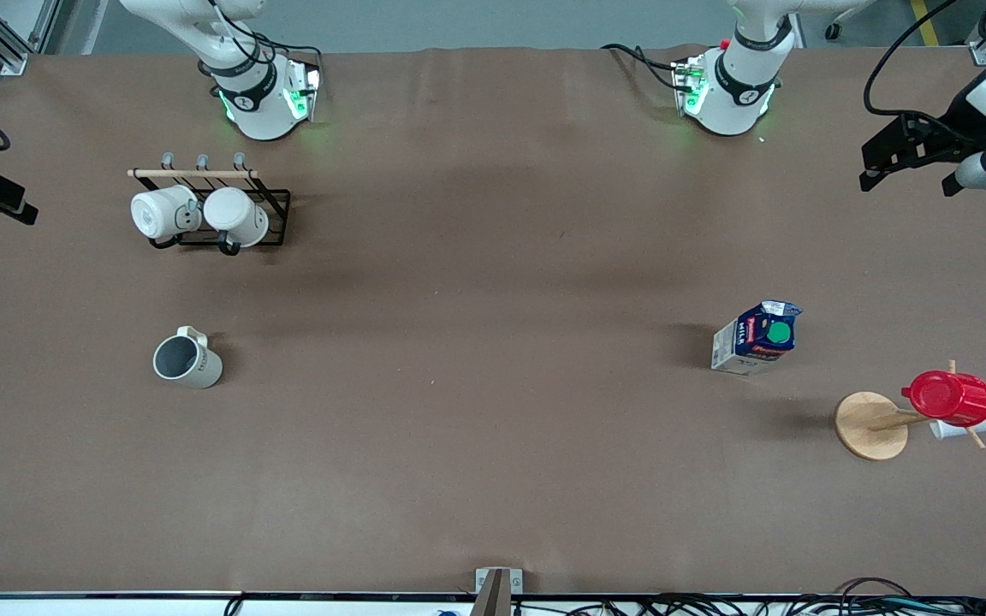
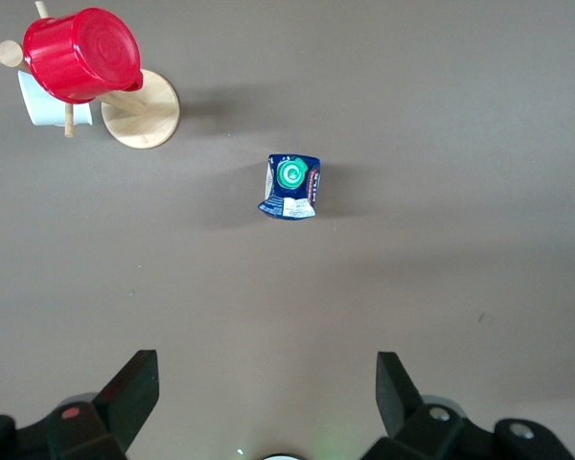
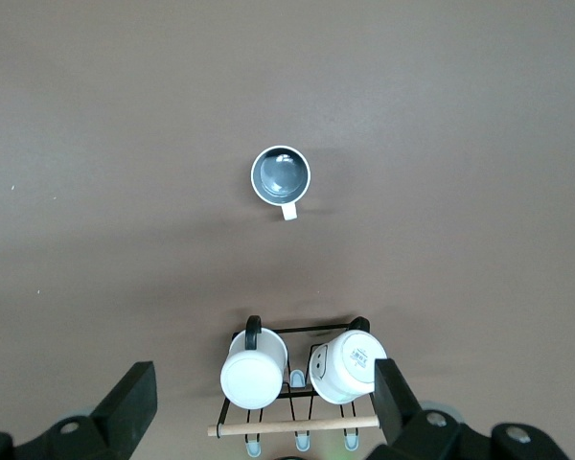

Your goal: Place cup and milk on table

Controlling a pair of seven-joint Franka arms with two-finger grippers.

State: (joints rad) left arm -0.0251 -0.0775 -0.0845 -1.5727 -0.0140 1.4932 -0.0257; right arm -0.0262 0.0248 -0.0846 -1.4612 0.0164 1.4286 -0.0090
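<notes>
We see the left gripper [image 2: 268,388] high over the tabletop [image 1: 476,411], its fingers [image 2: 134,388] spread wide and holding nothing, and the right gripper [image 3: 264,398] likewise wide and empty above the mug rack [image 3: 297,379]. The cup [image 1: 187,360] stands upright toward the right arm's end, nearer the front camera than the rack. The milk [image 1: 757,337] stands near the red cup [image 1: 948,397] on its peg stand, with bare tabletop between cup and milk.

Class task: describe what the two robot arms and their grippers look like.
Both arms are glossy white with black joint rings, green lights glowing at their bases and black cables trailing off. The left gripper and right gripper each have two black, wedge-shaped fingers on a dark body.
</notes>
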